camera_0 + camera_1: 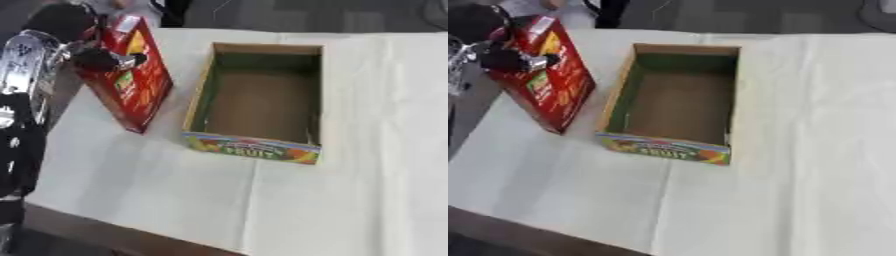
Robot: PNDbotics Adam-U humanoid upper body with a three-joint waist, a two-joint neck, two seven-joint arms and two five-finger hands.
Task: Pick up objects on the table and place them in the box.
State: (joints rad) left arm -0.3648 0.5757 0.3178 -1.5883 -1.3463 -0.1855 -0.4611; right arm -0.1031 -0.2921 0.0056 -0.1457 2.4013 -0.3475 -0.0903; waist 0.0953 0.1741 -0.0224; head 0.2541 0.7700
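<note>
A tall red carton [138,82] with yellow and green print stands tilted at the table's left side, its lower corner on the cloth. My left hand [98,58] is curled round its upper left part, thumb across the front face. Just to its right sits an open cardboard box [262,95] with a colourful fruit label on its near wall; nothing shows inside. My right hand is not visible in either view.
A cream cloth [798,150] covers the table, with wide bare room right of the box and in front of it. The table's near edge [131,235] runs diagonally at lower left. My silver and black left arm [22,100] fills the left border.
</note>
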